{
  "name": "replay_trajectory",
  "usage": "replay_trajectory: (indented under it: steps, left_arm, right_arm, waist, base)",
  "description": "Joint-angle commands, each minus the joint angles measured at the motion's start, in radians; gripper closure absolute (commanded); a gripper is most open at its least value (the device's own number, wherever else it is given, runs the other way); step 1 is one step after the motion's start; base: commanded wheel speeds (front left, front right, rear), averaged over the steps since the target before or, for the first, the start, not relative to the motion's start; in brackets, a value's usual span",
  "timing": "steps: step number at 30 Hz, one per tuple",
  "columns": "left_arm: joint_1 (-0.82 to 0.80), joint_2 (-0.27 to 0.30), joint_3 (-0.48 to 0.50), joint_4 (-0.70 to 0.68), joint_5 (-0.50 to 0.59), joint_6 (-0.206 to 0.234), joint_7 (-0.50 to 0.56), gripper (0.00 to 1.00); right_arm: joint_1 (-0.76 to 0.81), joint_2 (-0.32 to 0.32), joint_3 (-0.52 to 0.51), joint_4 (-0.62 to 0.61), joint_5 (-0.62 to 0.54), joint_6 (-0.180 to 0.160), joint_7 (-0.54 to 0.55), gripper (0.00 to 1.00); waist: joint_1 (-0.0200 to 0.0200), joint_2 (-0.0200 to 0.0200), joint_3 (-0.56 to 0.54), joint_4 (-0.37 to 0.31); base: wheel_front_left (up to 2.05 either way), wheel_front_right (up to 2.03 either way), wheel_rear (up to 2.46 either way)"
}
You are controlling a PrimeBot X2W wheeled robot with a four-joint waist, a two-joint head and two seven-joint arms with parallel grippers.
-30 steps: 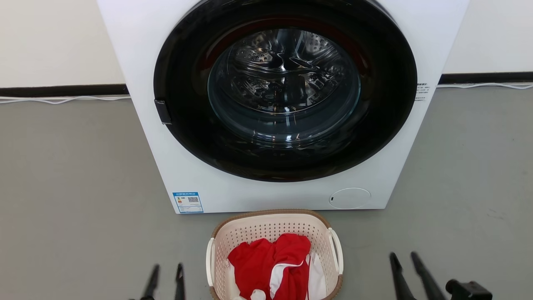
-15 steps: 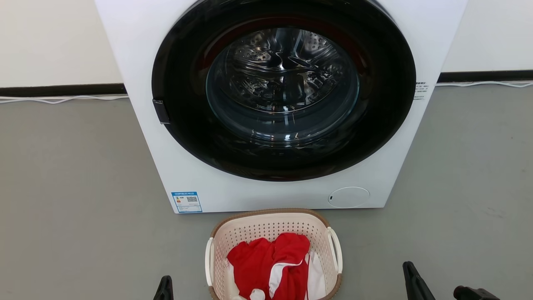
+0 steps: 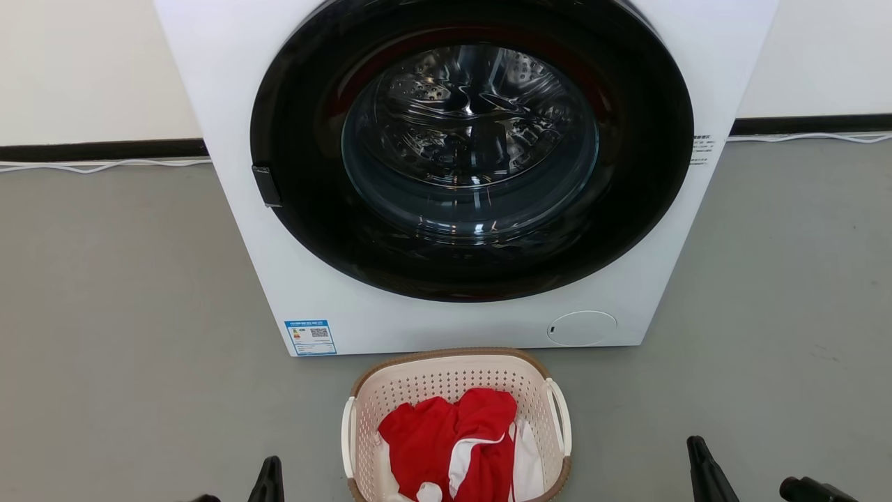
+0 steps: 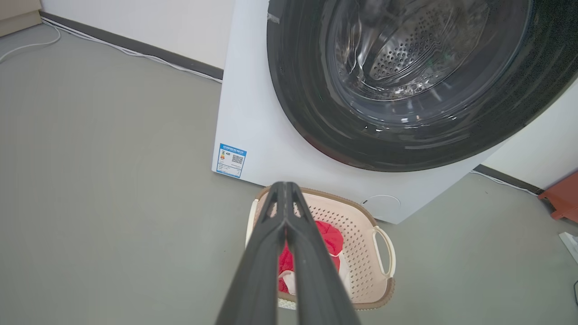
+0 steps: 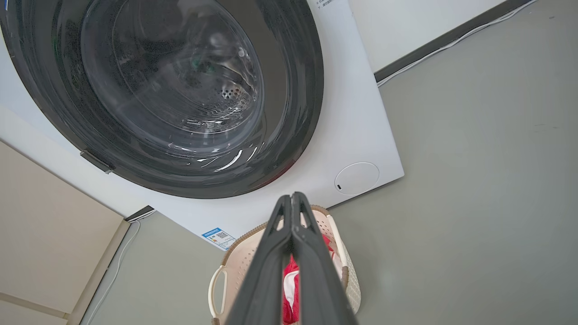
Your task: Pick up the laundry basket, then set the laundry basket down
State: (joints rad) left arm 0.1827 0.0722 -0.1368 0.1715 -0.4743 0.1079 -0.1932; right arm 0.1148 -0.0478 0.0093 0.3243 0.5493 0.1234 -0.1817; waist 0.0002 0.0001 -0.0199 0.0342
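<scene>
The laundry basket (image 3: 456,376), cream with perforated walls, a brown rim and white side handles, stands on the grey floor just in front of the washing machine (image 3: 230,139). Red and white clothes (image 3: 449,443) lie inside it. My left gripper (image 3: 272,468) is at the bottom edge, left of the basket and apart from it, fingers pressed together. My right gripper (image 3: 697,450) is at the lower right, further from the basket, also shut and empty. In the left wrist view the shut left gripper (image 4: 283,187) points over the laundry basket (image 4: 361,234). In the right wrist view the shut right gripper (image 5: 293,198) overlaps the laundry basket (image 5: 239,266).
The washing machine's round dark door (image 3: 474,153) is closed, with its latch (image 3: 267,185) on the left. A white cable (image 3: 104,166) runs along the wall base. A reddish object (image 4: 562,198) sits on the floor at the right of the left wrist view.
Both grippers have gone from open to shut and have drawn down toward the bottom edge. The head view has shifted slightly; the basket stays put.
</scene>
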Motion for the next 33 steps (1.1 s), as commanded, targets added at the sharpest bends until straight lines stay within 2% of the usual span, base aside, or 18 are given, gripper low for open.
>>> replay_trajectory:
  steps: [1, 33]
  left_arm:
    - [-0.053, 0.009, 0.014, -0.019, -0.025, -0.01, 0.005, 1.0]
    - [-0.13, 0.013, 0.073, 0.009, -0.411, -0.086, 0.09, 1.0]
  right_arm:
    - [-0.056, -0.008, 0.001, -0.032, 0.023, 0.002, 0.008, 1.0]
    - [-0.111, -0.012, -0.032, -0.049, 0.375, 0.004, 0.097, 1.0]
  waist:
    - [-0.0002, -0.0001, 0.0, 0.0]
    - [-0.0002, -0.0001, 0.008, -0.012]
  base:
    - [0.0, 0.0, 0.0]
    - [0.0, 0.0, 0.0]
